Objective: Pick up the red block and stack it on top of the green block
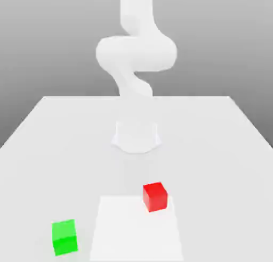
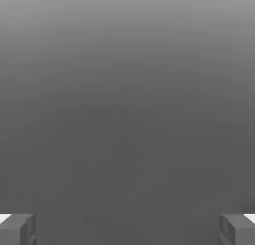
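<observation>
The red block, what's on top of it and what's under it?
Nothing sits on top of the red block. Its underside is hidden, but it seems to rest partly on the white patch.

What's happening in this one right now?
Nothing is being handled yet. The robot arm stands over the table, its gripper open and empty. The red cube sits at the edge of a white patch, and the green cube is apart from it, unstacked.
</observation>
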You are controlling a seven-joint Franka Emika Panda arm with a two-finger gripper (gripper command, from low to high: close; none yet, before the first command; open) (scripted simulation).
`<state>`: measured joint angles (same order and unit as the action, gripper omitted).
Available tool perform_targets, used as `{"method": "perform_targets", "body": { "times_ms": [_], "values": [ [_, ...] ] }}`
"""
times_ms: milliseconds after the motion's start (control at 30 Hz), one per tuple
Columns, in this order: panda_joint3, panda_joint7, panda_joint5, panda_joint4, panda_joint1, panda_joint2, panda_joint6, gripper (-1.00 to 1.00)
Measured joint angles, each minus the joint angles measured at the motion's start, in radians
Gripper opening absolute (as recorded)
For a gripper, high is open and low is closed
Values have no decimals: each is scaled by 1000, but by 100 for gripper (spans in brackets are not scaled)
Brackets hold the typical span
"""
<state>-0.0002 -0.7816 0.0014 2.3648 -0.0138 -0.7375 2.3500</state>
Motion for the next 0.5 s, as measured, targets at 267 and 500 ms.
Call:
{"method": "perform_targets", "body": {
  "times_ms": [267, 500],
  "values": [
    [1, 71, 4, 243, -52, 243, 189, 0],
    [8, 139, 7, 473, -99, 481, 370, 0]
  ]
}}
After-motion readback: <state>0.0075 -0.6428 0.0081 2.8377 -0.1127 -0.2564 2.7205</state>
